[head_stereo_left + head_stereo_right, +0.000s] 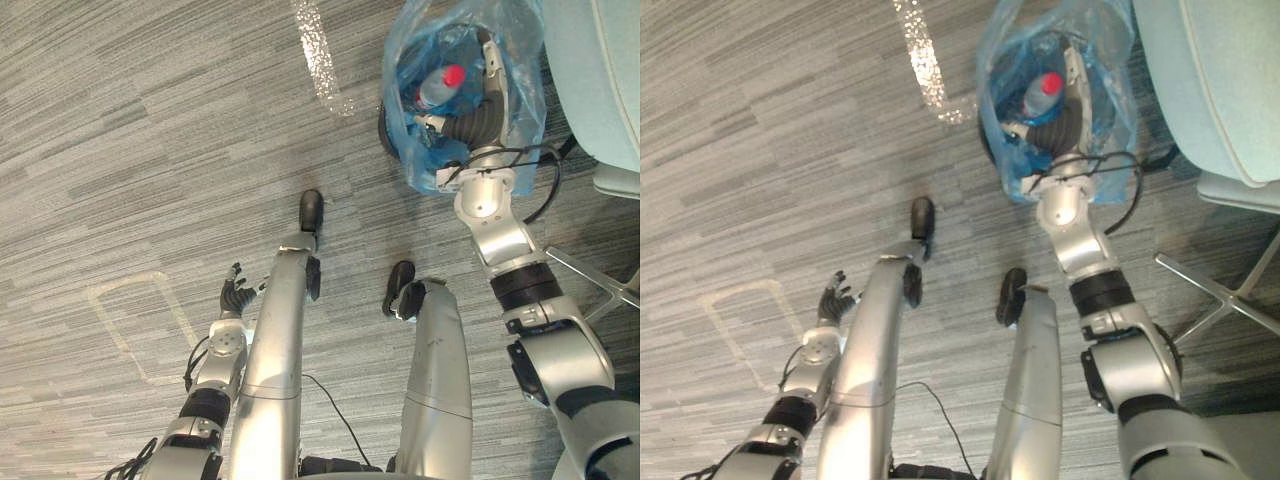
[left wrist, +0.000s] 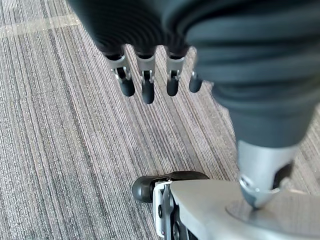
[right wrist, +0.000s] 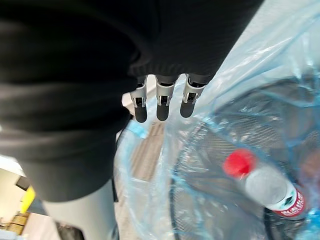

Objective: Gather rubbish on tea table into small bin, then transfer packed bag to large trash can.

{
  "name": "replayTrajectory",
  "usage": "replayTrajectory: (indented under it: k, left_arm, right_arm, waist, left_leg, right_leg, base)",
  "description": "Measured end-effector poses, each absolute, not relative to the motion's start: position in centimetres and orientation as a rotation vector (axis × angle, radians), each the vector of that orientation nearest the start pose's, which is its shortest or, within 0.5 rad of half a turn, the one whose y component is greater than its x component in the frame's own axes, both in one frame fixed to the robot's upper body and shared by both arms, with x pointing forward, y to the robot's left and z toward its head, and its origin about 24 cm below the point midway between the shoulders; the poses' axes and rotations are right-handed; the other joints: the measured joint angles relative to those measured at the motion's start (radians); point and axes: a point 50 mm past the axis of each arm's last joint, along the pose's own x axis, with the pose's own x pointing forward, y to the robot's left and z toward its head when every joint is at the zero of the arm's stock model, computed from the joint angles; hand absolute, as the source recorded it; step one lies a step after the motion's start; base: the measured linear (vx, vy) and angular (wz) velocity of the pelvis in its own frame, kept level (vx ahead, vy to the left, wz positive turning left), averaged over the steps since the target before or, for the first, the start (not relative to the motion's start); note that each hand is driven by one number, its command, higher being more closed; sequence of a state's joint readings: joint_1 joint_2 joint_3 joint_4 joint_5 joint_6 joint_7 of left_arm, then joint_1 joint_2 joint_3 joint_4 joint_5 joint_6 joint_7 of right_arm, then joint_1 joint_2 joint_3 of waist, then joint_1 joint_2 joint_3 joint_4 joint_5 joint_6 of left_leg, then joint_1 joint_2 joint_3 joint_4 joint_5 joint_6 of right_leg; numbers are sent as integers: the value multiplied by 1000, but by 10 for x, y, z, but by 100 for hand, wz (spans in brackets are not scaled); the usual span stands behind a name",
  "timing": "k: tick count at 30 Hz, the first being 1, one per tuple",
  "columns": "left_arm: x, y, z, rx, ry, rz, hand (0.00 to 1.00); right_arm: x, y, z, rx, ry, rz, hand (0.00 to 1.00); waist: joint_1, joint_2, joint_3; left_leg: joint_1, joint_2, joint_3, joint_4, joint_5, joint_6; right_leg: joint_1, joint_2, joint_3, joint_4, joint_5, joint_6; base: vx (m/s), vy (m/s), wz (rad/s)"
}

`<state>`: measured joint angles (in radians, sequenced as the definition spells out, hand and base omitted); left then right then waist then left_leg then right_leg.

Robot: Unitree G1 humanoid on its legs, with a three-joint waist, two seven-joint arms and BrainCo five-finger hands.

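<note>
The left robot hand (image 1: 235, 293) is hanging low over the grey carpet floor (image 1: 120, 150). Its fingers (image 2: 147, 87) are pointing straight and loose, and it is holding nothing.

Far off to its right, the right robot hand (image 1: 480, 115) is reaching into the top of the blue rubbish bag (image 1: 410, 40). The bag is sitting inside the small black mesh bin (image 3: 215, 145), which is standing on the floor just under this hand. A plastic bottle (image 3: 265, 187) with a red cap is lying in the bag, just below the fingers (image 3: 159, 102). Those fingers are hanging straight beside the thin bag edge, so this hand is loose too and is not gripping the bag yet. A pale blue chair (image 1: 600, 70) is standing close on this hand's right.

I think the bag is waiting to be lifted out. If the hand grabs only a little plastic, the bag may slip or tear, and the bottle may tumble out. The light bin may lift up with the bag, or the arm may bump the chair.
</note>
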<state>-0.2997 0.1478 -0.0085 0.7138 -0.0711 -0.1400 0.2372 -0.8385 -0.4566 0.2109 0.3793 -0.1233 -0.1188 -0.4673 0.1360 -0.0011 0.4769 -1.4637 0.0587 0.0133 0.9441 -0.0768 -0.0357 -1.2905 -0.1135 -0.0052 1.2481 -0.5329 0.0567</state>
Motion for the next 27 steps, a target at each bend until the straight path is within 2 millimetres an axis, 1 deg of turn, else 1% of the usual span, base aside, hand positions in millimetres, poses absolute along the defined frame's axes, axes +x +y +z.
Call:
replayTrajectory:
  k: [3,5,7,9,11,16,17,23,27]
  left_arm:
    - [288,191,-28,148,292,235,0]
    - [288,193,-29,156,303,237,0]
    - [287,194,-30,162,312,239,0]
    - [285,196,-31,160,318,249,0]
    - [285,198,-31,157,318,257,0]
    - [285,198,-31,157,320,261,0]
    - [285,198,-31,157,320,262,0]
    - [285,197,-31,155,316,271,0]
    - [287,197,-29,154,307,273,0]
  right_arm:
    - [357,-159,227,-514,-695,-262,0]
    - [355,-156,220,-508,-683,-251,0]
    - [353,-152,207,-539,-659,-237,0]
    - [352,-147,194,-596,-639,-199,0]
    - [350,-145,188,-625,-628,-189,0]
    - [351,-141,173,-666,-583,-166,0]
    - [353,-140,168,-690,-561,-159,0]
    - [363,-145,136,-824,-411,-135,0]
    - [371,-153,129,-892,-343,-149,0]
  waist:
    - [-1,-3,-27]
    - [-1,-4,-30]
    - [-2,-5,-30]
    - [-2,-13,-51]
    - [-2,-19,-55]
    - [-3,-19,-55]
    - [-3,-19,-55]
    - [-1,-19,-55]
    - [-2,-19,-54]
  left_leg:
    - [3,7,-2,-14,1,1]
    - [16,10,-2,-24,3,1]
    - [39,13,-2,-33,4,1]
    - [45,18,-1,-45,5,-2]
    - [53,18,-2,-58,10,-4]
    - [59,17,-13,-73,17,-8]
    - [59,17,-14,-79,19,-9]
    - [56,9,-27,-109,34,-16]
    - [40,5,-28,-124,42,-20]
  right_leg:
    - [1,8,-2,-17,9,-3]
    - [12,11,-3,-29,15,-4]
    - [36,13,-5,-40,17,-6]
    - [39,20,-4,-55,24,-6]
    - [45,21,-6,-65,28,-7]
    - [55,21,-18,-78,31,-11]
    - [55,21,-20,-82,32,-13]
    - [53,18,-37,-102,36,-18]
    - [31,17,-37,-102,37,-18]
  base:
    - [-10,16,-7]
    - [2,12,-5]
    - [7,8,-4]
    - [9,11,-7]
    - [5,6,-3]
    - [7,9,3]
    - [0,0,0]
    - [12,7,7]
    - [0,5,4]
